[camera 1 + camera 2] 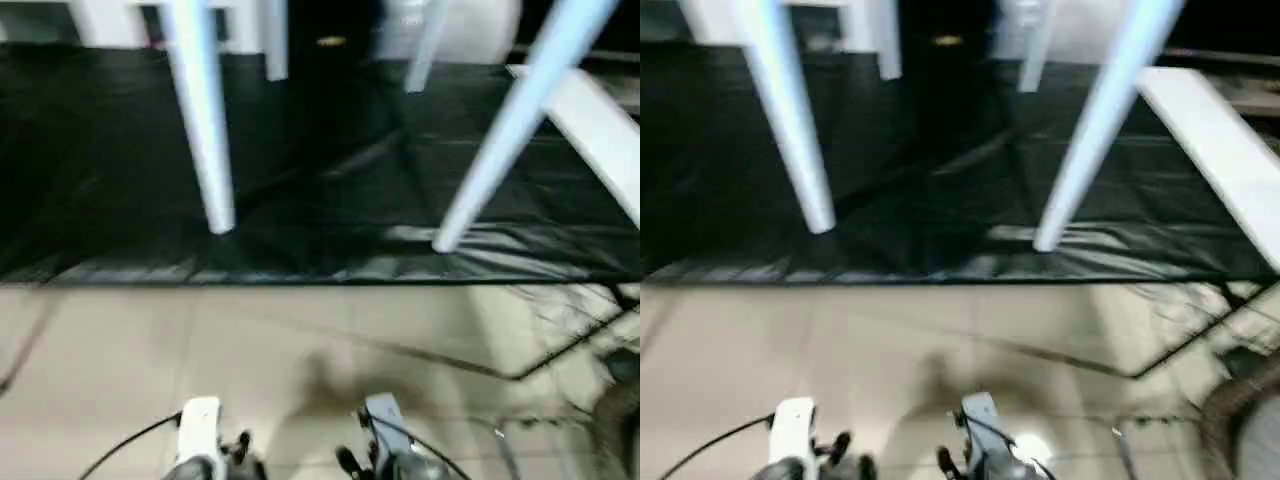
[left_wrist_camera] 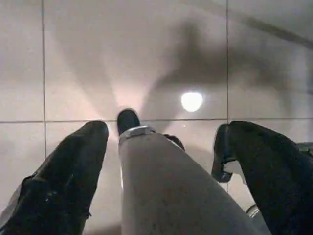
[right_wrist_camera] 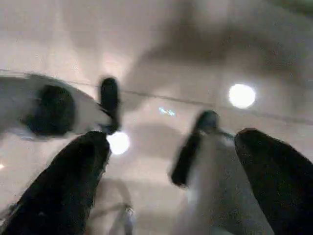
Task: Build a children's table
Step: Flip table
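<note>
Both grippers hang w/ jaws wide apart and nothing between them: left gripper (image 2: 161, 147) and right gripper (image 3: 171, 156) sit low over the pale tiled floor (image 1: 300, 340), close together near the robot. Ahead, the white table (image 1: 205, 130) stands on a black sheet (image 1: 330, 180), w/ two near legs planted at the sheet's front part and two more legs further back. White board (image 1: 600, 130) lies on the sheet's right side; black cables (image 1: 520, 370) run across the tiles.

Ahead of both grippers, the children's table (image 1: 205, 130) is blurred, its top cut off above the legs.
</note>
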Controlling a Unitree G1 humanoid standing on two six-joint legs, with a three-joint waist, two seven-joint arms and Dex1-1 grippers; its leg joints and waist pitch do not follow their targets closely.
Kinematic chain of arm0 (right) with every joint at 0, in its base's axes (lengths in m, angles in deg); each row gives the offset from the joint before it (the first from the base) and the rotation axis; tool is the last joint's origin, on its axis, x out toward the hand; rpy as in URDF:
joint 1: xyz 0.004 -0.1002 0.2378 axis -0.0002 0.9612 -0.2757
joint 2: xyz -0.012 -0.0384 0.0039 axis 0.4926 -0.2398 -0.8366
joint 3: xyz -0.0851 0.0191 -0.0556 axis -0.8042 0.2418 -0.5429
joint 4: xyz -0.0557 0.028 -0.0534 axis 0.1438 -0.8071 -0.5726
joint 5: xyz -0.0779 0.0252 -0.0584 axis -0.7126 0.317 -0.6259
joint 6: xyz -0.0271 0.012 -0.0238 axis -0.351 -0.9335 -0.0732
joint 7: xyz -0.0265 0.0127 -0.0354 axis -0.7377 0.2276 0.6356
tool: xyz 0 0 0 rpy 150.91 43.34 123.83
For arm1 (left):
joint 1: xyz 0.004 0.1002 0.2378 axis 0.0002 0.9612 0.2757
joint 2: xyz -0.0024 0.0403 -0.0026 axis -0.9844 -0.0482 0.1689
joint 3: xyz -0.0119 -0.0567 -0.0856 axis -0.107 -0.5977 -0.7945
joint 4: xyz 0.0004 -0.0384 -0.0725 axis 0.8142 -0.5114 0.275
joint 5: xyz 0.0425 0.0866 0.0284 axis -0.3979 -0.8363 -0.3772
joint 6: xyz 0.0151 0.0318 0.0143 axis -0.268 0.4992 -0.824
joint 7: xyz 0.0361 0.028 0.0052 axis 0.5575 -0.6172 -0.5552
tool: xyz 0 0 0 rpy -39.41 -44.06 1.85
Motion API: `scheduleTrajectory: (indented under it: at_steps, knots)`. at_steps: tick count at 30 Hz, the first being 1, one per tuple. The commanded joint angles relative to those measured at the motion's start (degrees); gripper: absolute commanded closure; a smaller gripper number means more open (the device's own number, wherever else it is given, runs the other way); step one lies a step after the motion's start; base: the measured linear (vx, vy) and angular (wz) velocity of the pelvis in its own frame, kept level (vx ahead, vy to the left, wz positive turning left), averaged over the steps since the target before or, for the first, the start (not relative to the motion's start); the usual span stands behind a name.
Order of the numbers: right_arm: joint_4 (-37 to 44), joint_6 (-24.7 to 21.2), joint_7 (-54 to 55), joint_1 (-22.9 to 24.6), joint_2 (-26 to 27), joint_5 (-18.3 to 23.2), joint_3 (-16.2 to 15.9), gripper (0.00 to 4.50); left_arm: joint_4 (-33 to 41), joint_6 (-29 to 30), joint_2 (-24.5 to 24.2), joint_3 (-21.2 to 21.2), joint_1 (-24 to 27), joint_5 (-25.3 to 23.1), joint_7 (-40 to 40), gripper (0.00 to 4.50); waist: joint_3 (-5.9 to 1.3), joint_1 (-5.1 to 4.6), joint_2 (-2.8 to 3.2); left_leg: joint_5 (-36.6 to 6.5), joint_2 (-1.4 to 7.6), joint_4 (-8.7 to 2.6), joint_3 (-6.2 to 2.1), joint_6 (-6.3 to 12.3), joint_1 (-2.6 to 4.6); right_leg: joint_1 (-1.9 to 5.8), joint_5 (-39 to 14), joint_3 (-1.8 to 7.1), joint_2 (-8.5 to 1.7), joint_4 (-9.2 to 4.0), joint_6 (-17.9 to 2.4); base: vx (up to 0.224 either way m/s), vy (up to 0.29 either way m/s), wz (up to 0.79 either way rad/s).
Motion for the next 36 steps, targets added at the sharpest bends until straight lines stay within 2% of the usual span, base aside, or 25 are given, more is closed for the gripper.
scheduleTrajectory:
  at_steps: [1,2,3,4,5,6,7,8,9,10,11,12,13,14,19,21,23,25,27,29,30,32,34,35,36]
  knots:
    - [-2.7,0.5,4.2,1.3,10.2,-0.9,0.5,0.0,-3.4,-0.5,0.1,0.3,0.4,-1.5,0.3,0.13,-4.74,0.05,1.45,8.5,4.31,-2.73,-2.28,3.74,1.41,0.03,22.2,2.97,-3.18,0.5,-14.2,0.099,0.005,-0.08]
    - [-3.0,0.6,5.6,1.5,10.6,-0.7,1.1,0.0,-3.8,-0.7,0.0,0.4,0.0,-1.7,0.3,0.13,-4.66,-0.29,1.04,12.9,4.11,-2.2,-2.26,5.99,0.97,-0.22,26.9,3.06,-3.03,1.11,-14.9,0.112,-0.006,0.0]
    - [-3.7,1.4,9.0,1.9,11.3,-0.4,1.9,0.0,-4.9,-0.9,-0.2,0.2,-1.0,-1.6,0.1,0.13,-4.76,0.04,1.16,12.4,3.98,-1.84,-1.64,9.46,0.93,-0.68,27.9,3.12,-3.44,1.06,-16.2,0.0,0.0,0.0]
    - [-3.8,1.5,9.3,2.0,11.4,-0.4,2.0,0.0,-5.0,-0.9,-0.2,0.2,-1.1,-1.6,0.1,0.13,-4.77,0.05,0.73,8.5,4.06,-2.12,-1.26,11.38,0.51,-0.59,25.6,3.52,-4.25,0.86,-16.9,0.0,0.0,0.0]
    - [-4.2,1.9,10.8,2.1,11.8,-0.1,2.5,0.0,-5.7,-1.1,-0.4,0.1,-1.5,-1.8,0.0,0.13,-4.58,0.23,1.06,5.3,4.17,-2.45,-1.2,11.48,0.26,-0.49,22.7,3.53,-4.54,0.67,-16.9,0.0,0.0,0.0]
    - [-5.1,1.7,13.1,2.6,12.9,0.4,3.3,0.0,-6.6,-1.0,-0.3,-0.1,-2.0,-2.0,-0.1,0.13,-4.18,0.29,0.78,-3.0,4.62,-3.3,-1.01,10.09,0.2,-0.53,14.6,3.7,-4.69,-0.03,-16.3,0.0,0.0,0.0]
    - [-5.4,1.4,13.7,2.7,13.4,0.6,3.6,0.0,-7.0,-0.3,-0.2,0.0,-2.0,-2.4,-0.5,0.13,-3.57,0.35,1.06,-12.2,4.99,-4.35,-1.03,6.91,0.45,-0.84,3.1,3.84,-4.52,-0.95,-15.8,0.0,0.0,0.0]
    - [-5.7,1.3,14.3,2.8,13.8,0.7,3.8,0.0,-7.3,0.0,0.0,0.2,-1.9,-2.6,-0.6,0.13,-3.28,0.36,0.91,-16.5,4.99,-4.64,-0.98,4.96,0.68,-1.14,-2.8,4.01,-4.41,-1.49,-15.4,-0.057,-0.01,-0.07]
    - [-6.0,1.4,15.2,2.9,14.3,0.4,4.0,0.0,-7.8,0.5,0.1,0.1,-2.0,-2.8,-0.4,0.13,-2.56,0.4,1.37,-24.5,4.93,-5.22,-1.13,0.31,1.1,-1.71,-15.4,4.32,-4.37,-2.54,-13.7,-0.077,-0.001,-0.05]
    - [-6.2,1.5,15.7,2.9,14.6,0.1,4.1,0.0,-8.2,0.7,0.3,0.0,-2.1,-2.9,-0.3,0.13,-1.85,0.37,1.47,-32.6,4.83,-5.18,-1.55,-3.68,2.16,-3.03,-27.0,4.8,-4.64,-3.83,-11.1,-0.077,-0.001,-0.05]
    - [-6.3,1.3,16.0,2.9,14.9,0.1,4.4,0.0,-8.5,0.8,0.3,0.1,-2.2,-3.3,-0.2,0.13,-1.86,0.16,1.28,-34.8,4.69,-5.2,-1.94,-4.79,2.22,-3.08,-30.6,4.82,-4.66,-4.12,-9.7,-0.076,0.006,-0.07]
    - [-6.6,0.9,16.8,2.9,15.5,-0.1,4.6,0.0,-8.9,0.5,0.4,-0.2,-2.4,-3.3,0.3,0.13,-1.92,0.2,1.88,-36.7,4.56,-5.59,-2.62,-6.12,2.03,-3.07,-33.3,4.88,-4.62,-4.37,-7.5,-0.055,0.011,-0.12]
    - [-6.7,0.9,17.0,2.9,15.9,-0.3,4.6,0.0,-9.1,0.5,0.5,-0.4,-2.5,-3.1,0.4,0.13,-2.01,0.01,1.48,-36.6,4.5,-5.72,-2.61,-6.18,1.84,-3.02,-32.8,4.84,-4.41,-4.42,-7.2,-0.055,0.011,-0.12]
    - [-7.0,0.2,17.5,3.0,16.9,-0.2,4.9,0.0,-9.5,0.6,0.6,-0.4,-2.7,-3.1,0.5,0.13,-2.0,-0.04,1.74,-36.9,4.44,-5.86,-2.66,-6.22,1.77,-3.1,-32.1,4.77,-4.3,-4.35,-7.0,0.0,0.0,0.0]
    - [-7.2,-0.4,17.7,3.1,17.4,-0.3,4.9,0.0,-9.7,0.6,0.6,-0.4,-2.9,-3.3,0.4,0.13,-2.08,-0.11,1.73,-37.0,4.42,-5.84,-2.51,-5.41,1.97,-3.7,-30.4,5.05,-4.28,-4.44,-7.5,0.0,0.0,0.0]
    - [-7.2,-0.4,17.7,3.1,17.4,-0.3,4.9,0.0,-9.7,0.6,0.6,-0.4,-2.9,-3.3,0.4,0.13,-2.33,0.01,1.78,-35.3,4.52,-5.87,-2.24,-4.84,1.9,-3.75,-26.5,5.23,-4.13,-4.15,-8.6,0.0,0.0,0.0]
    - [-7.2,-0.4,17.7,3.1,17.4,-0.3,4.9,0.0,-9.7,0.6,0.6,-0.4,-2.9,-3.3,0.4,0.13,-2.72,0.11,1.85,-32.0,4.59,-5.9,-1.84,-4.07,1.63,-3.49,-20.0,5.32,-3.91,-3.59,-10.1,0.0,0.0,0.0]
    - [-7.2,-0.4,17.7,3.1,17.4,-0.3,4.9,0.0,-9.7,0.6,0.6,-0.4,-2.9,-3.3,0.4,0.13,-2.94,0.17,1.91,-29.8,4.63,-5.9,-1.63,-3.43,1.45,-3.24,-16.2,5.29,-3.75,-3.21,-10.9,0.051,0.001,0.0]
    - [-7.2,-0.4,17.7,3.1,17.4,-0.3,4.9,0.0,-9.7,0.6,0.6,-0.4,-2.9,-3.3,0.4,0.13,-3.52,0.36,1.77,-24.6,4.59,-5.65,-1.15,-1.7,1.21,-2.67,-9.0,5.25,-3.63,-2.59,-12.3,0.071,-0.011,0.0]
    - [-7.2,-0.4,17.7,3.1,17.4,-0.3,4.9,0.0,-9.7,0.6,0.6,-0.4,-2.9,-3.3,0.4,0.13,-4.13,0.6,1.65,-17.4,4.56,-5.21,-0.76,0.89,0.92,-1.99,-0.3,5.08,-3.58,-1.8,-13.8,0.086,-0.021,-0.01]
    - [-7.2,-0.4,17.7,3.1,17.4,-0.3,4.9,0.0,-9.7,0.6,0.6,-0.4,-2.9,-3.3,0.4,0.13,-4.35,0.8,1.71,-12.6,4.55,-4.86,-0.56,2.97,0.85,-1.74,5.8,4.91,-3.58,-1.33,-14.7,0.074,-0.03,-0.03]
    - [-7.2,-0.4,17.7,3.1,17.4,-0.3,4.9,0.0,-9.7,0.6,0.6,-0.4,-2.9,-3.3,0.4,0.13,-4.56,0.97,1.66,-8.5,4.64,-4.42,-0.37,5.63,0.75,-1.46,11.0,4.71,-3.8,-0.83,-15.8,0.037,-0.015,-0.01]
    - [-7.2,-0.4,17.7,3.1,17.4,-0.3,4.9,0.0,-9.7,0.6,0.6,-0.4,-2.9,-3.3,0.4,0.13,-4.85,1.09,1.57,-5.8,4.64,-3.94,-0.16,7.76,0.6,-1.45,14.0,4.59,-3.77,-0.57,-16.2,0.0,0.0,0.0]
    - [-7.2,-0.4,17.7,3.1,17.4,-0.3,4.9,0.0,-9.7,0.6,0.6,-0.4,-2.9,-3.3,0.4,0.13,-4.78,1.12,1.56,-6.2,4.67,-3.99,-0.1,7.93,0.6,-1.5,13.4,4.57,-3.78,-0.66,-16.2,0.0,0.0,0.0]
    - [-7.2,-0.4,17.7,3.1,17.4,-0.3,4.9,0.0,-9.7,0.6,0.6,-0.4,-2.9,-3.3,0.4,0.13,-4.54,1.13,1.56,-8.8,4.84,-4.31,-0.03,7.57,0.71,-1.65,9.6,4.59,-3.78,-1.03,-16.2,0.0,0.0,0.0]
